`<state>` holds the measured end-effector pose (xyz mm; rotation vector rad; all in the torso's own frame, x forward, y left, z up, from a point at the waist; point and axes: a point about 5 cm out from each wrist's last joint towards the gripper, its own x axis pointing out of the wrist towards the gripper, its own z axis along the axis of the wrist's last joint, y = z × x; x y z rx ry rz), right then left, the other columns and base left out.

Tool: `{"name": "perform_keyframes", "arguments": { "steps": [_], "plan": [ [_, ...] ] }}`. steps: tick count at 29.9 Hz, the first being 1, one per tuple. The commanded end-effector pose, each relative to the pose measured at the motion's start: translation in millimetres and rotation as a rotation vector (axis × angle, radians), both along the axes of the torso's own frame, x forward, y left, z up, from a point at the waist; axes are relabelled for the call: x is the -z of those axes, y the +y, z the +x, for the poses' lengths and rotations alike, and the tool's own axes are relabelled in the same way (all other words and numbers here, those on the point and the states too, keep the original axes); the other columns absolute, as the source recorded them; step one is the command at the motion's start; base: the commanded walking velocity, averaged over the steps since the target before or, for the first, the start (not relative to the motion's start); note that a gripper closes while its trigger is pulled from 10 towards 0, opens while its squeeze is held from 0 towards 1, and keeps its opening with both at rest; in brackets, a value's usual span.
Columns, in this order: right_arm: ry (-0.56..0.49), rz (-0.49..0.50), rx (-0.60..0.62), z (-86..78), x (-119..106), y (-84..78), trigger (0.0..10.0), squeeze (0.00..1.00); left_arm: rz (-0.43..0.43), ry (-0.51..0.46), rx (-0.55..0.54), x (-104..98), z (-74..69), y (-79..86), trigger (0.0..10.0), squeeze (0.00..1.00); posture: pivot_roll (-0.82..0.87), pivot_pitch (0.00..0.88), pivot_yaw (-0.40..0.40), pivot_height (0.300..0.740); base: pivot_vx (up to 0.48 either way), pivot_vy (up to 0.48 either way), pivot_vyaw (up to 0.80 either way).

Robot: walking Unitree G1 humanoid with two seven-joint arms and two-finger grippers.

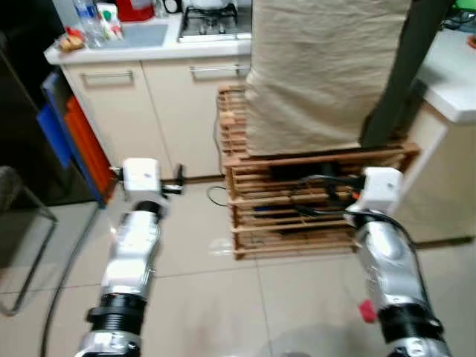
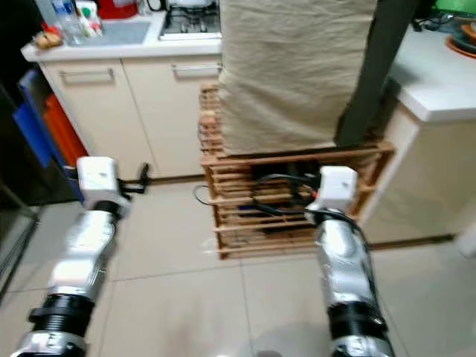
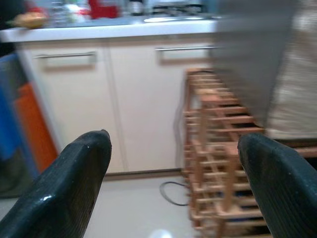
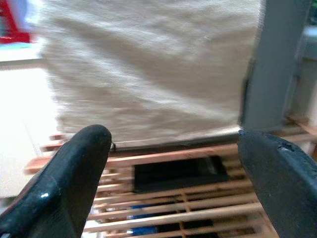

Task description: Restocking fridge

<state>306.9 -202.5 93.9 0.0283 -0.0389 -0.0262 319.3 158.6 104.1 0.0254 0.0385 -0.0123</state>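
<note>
Both silver arms reach forward over the tiled floor. My left gripper point(image 3: 174, 139) is open, with nothing between its fingers, and faces the cream base cabinets point(image 1: 126, 97). One of its black fingers point(image 1: 179, 175) sticks out beside the white wrist. My right gripper point(image 4: 173, 134) is also open and empty. It points at a wooden slatted rack point(image 1: 297, 201) just ahead. A bulky thing under beige cloth point(image 1: 320, 67) stands on the rack. Bottles point(image 1: 89, 18) and a red object point(image 1: 134, 9) stand on the worktop behind.
Blue and orange boards point(image 1: 71, 141) lean against the cabinets on the left. A metal chair frame point(image 1: 22, 223) is at the far left. A white counter point(image 1: 454, 74) closes off the right side. A cable point(image 1: 216, 195) lies on the floor by the rack. The image is blurred.
</note>
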Motion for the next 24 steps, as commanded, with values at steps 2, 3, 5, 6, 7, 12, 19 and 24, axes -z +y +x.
{"name": "perform_keyframes", "arguments": {
  "steps": [2, 3, 5, 6, 7, 12, 19, 24],
  "plan": [
    [-0.025, 0.011, -0.011, 3.7, -5.8, 6.2, 10.0, 0.0, 0.023, -0.022, -0.003, -7.1, 5.4, 6.5, 10.0, 0.0, -0.21, 0.0, 0.04, 0.74, 0.36, 0.319, 0.0],
    [-0.022, 0.013, -0.009, 3.9, -5.2, 6.2, 10.0, 0.0, 0.024, -0.024, -0.001, -7.7, 6.7, 6.1, 10.0, 0.0, -0.21, 0.0, 0.04, 0.74, 0.356, 0.322, 0.0],
    [-0.005, 0.014, -0.004, 4.2, -2.9, 5.8, 10.0, 0.0, 0.02, -0.023, 0.006, -8.8, 9.5, 4.5, 10.0, 0.0, -0.21, 0.0, 0.039, 0.74, 0.36, 0.319, 0.0],
    [-0.001, 0.018, -0.003, 4.3, -2.4, 5.6, 10.0, 0.0, 0.016, -0.026, 0.012, -9.8, 11.0, 2.8, 10.0, 0.0, -0.21, 0.0, 0.039, 0.74, 0.364, 0.315, -0.5],
    [-0.001, 0.018, -0.003, 4.3, -2.4, 5.6, 10.0, 0.0, 0.016, -0.026, 0.012, -9.8, 11.0, 2.8, 10.0, 0.0, -0.21, 0.0, 0.039, 0.74, 0.364, 0.315, -0.5],
    [-0.011, 0.013, 0.003, 7.4, -6.3, 3.0, 10.0, 0.0, -0.005, -0.035, 0.038, -12.0, 14.1, -5.1, 10.0, 0.0, -0.23, 0.0, 0.047, 0.74, 0.36, 0.319, -0.8],
    [-0.021, 0.008, 0.014, 9.4, -9.0, 0.1, 10.0, 0.0, -0.02, -0.027, 0.027, -9.0, 13.1, -4.9, 10.0, 0.0, -0.23, 0.0, 0.049, 0.74, 0.359, 0.319, -0.8],
    [-0.022, 0.004, 0.009, 9.8, -9.3, 0.8, 10.0, 0.0, -0.021, -0.03, 0.028, -8.6, 12.2, -4.8, 10.0, 0.0, -0.22, 0.0, 0.044, 0.74, 0.36, 0.317, -0.8]
  ]
}}
